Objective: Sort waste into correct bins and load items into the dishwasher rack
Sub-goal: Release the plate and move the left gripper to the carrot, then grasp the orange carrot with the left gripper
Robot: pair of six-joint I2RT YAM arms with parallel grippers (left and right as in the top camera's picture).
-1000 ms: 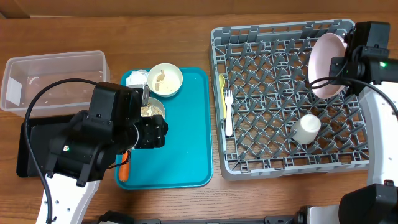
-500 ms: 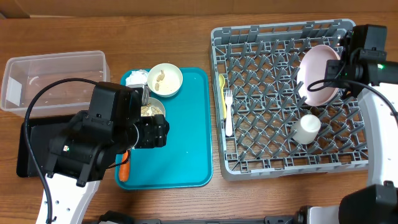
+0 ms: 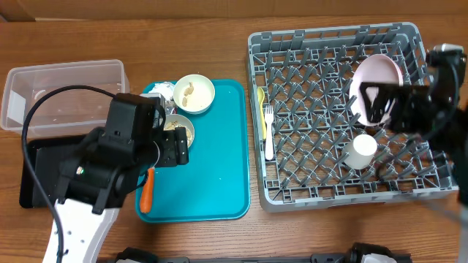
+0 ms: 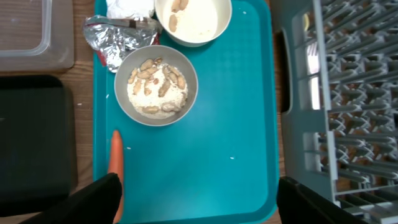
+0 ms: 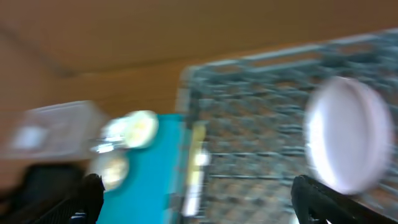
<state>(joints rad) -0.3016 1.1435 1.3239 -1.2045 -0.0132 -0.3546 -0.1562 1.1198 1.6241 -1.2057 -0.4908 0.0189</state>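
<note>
Left gripper [image 4: 198, 182], jaws spread wide, hovers above the teal tray [image 4: 236, 124], the scrap-filled bowl [image 4: 157, 85] lying just ahead of its fingertips, a little toward the black tray [image 4: 31, 143].

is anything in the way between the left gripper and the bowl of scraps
Nothing visible. The left gripper hangs open over the teal tray with the bowl of scraps in clear view; the foil wrapper sits by its rim and the carrot piece lies aside.
</note>
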